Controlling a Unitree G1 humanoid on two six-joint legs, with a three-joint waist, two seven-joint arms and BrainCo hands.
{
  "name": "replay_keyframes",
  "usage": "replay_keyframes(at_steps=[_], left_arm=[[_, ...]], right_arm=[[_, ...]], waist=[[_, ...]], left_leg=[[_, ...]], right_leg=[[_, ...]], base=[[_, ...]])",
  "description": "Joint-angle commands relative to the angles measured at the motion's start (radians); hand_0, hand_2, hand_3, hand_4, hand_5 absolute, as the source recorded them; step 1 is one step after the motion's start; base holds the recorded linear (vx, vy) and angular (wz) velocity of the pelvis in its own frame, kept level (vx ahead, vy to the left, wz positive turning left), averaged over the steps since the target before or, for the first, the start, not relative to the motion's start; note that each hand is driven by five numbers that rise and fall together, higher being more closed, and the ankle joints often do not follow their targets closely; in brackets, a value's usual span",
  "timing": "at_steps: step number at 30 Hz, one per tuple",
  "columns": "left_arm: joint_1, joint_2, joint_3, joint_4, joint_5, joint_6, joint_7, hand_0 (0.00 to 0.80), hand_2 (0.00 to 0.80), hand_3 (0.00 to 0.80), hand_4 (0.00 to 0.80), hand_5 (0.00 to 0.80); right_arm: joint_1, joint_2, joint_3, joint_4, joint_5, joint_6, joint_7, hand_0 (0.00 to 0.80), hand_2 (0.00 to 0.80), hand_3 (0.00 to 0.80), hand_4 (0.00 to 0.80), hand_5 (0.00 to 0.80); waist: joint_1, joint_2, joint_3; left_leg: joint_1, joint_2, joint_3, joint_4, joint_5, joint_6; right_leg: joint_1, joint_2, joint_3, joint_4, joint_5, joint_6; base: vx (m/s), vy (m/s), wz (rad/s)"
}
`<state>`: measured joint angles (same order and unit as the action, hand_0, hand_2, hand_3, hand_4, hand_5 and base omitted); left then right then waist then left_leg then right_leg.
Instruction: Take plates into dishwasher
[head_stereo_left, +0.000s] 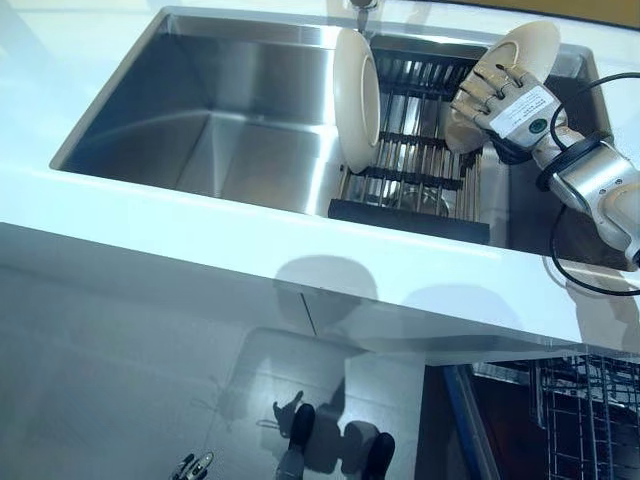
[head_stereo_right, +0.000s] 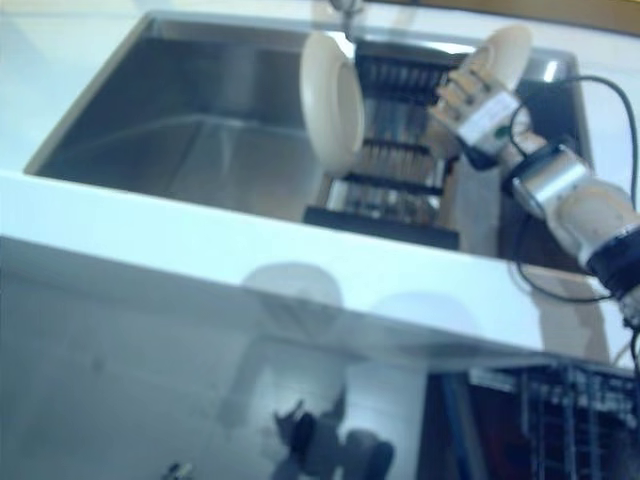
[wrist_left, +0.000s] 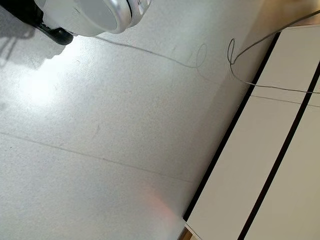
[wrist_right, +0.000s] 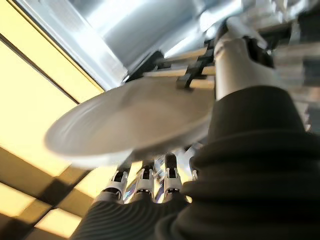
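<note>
My right hand (head_stereo_left: 507, 92) is curled round a cream plate (head_stereo_left: 528, 48), thumb on one face and fingers (wrist_right: 145, 182) on the other, held over the right end of the dish rack (head_stereo_left: 415, 160) in the steel sink (head_stereo_left: 200, 120). The plate tilts, its rim rising toward the far edge of the sink. A second plate (head_stereo_left: 357, 98) stands on edge in the rack's left side, its face turned sideways. My left hand is low over the floor. The desk (head_stereo_left: 200, 225) runs along the sink's near edge.

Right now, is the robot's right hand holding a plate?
Yes, the right hand has its fingers and thumb closed on a cream plate at the dish rack in the sink.
</note>
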<state>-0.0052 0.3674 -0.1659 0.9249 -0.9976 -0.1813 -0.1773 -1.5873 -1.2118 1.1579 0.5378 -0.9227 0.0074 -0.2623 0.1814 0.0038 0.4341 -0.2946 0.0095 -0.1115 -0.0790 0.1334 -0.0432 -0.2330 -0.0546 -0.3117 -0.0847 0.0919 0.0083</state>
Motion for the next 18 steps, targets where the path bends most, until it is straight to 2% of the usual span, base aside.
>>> replay_keyframes(at_steps=[1,10,11,12,13,14,16,18], left_arm=[[0.090,0.046,0.035,-0.036,-0.039,0.001,-0.005,0.000,0.000,0.000,0.000,0.000],[0.108,0.049,0.055,-0.055,-0.056,0.008,-0.015,0.000,0.000,0.000,0.000,0.000],[0.110,0.049,0.054,-0.057,-0.061,0.008,-0.014,0.000,0.000,0.000,0.000,0.000],[0.114,0.049,0.061,-0.061,-0.063,0.011,-0.014,0.000,0.000,0.000,0.000,0.000],[0.120,0.049,0.065,-0.065,-0.066,0.014,-0.013,0.000,0.000,0.000,0.000,0.000],[0.124,0.049,0.066,-0.068,-0.066,0.016,-0.014,0.000,0.000,0.000,0.000,0.000],[0.136,0.056,0.073,-0.079,-0.065,0.023,-0.018,0.000,0.000,0.000,0.000,0.000],[0.141,0.059,0.074,-0.084,-0.069,0.026,-0.022,0.000,0.000,0.000,0.000,0.000]], right_arm=[[-0.162,-0.097,0.086,-0.030,-0.027,0.084,0.002,0.000,0.000,0.000,0.000,0.000],[-0.226,-0.090,0.127,-0.011,-0.086,0.119,0.039,0.000,0.000,0.000,0.000,0.000],[-0.228,-0.089,0.126,-0.006,-0.095,0.122,0.040,0.041,0.041,0.041,0.041,0.041],[-0.251,-0.087,0.146,0.003,-0.104,0.129,0.046,0.304,0.304,0.304,0.304,0.304],[-0.275,-0.085,0.167,0.013,-0.135,0.139,0.056,0.718,0.718,0.718,0.718,0.718],[-0.285,-0.083,0.172,0.020,-0.156,0.146,0.067,0.800,0.800,0.800,0.800,0.800],[-0.325,-0.079,0.212,0.048,-0.170,0.183,0.089,0.800,0.800,0.800,0.800,0.800],[-0.339,-0.078,0.224,0.070,-0.178,0.191,0.100,0.800,0.800,0.800,0.800,0.800]], waist=[[0.008,-0.049,0.018],[0.012,-0.044,0.031],[0.012,-0.043,0.033],[0.014,-0.042,0.034],[0.019,-0.038,0.037],[0.022,-0.036,0.038],[0.028,-0.036,0.038],[0.030,-0.035,0.037]], left_leg=[[-0.013,0.000,0.063,-0.008,0.023,0.003],[-0.033,0.002,0.068,-0.008,0.035,-0.001],[-0.035,0.002,0.067,-0.008,0.037,-0.001],[-0.040,0.002,0.066,-0.008,0.039,-0.001],[-0.041,0.004,0.069,-0.008,0.039,-0.003],[-0.043,0.004,0.069,-0.008,0.041,-0.003],[-0.048,0.004,0.069,-0.008,0.044,-0.005],[-0.052,0.004,0.068,-0.008,0.046,-0.007]], right_leg=[[-0.012,-0.078,0.005,-0.003,0.073,0.116],[-0.030,-0.080,-0.001,-0.003,0.081,0.120],[-0.032,-0.081,-0.001,-0.003,0.082,0.120],[-0.035,-0.082,-0.002,-0.003,0.083,0.120],[-0.036,-0.082,-0.004,-0.003,0.083,0.122],[-0.037,-0.083,-0.006,-0.003,0.084,0.122],[-0.039,-0.083,-0.011,-0.003,0.086,0.124],[-0.042,-0.084,-0.015,-0.003,0.088,0.125]], base=[[0.000,0.000,0.00],[0.000,0.000,0.00],[0.000,0.000,0.00],[0.000,0.000,0.00],[-0.030,0.009,0.00],[0.000,0.000,0.00],[0.000,0.000,0.00],[0.000,0.000,0.00]])
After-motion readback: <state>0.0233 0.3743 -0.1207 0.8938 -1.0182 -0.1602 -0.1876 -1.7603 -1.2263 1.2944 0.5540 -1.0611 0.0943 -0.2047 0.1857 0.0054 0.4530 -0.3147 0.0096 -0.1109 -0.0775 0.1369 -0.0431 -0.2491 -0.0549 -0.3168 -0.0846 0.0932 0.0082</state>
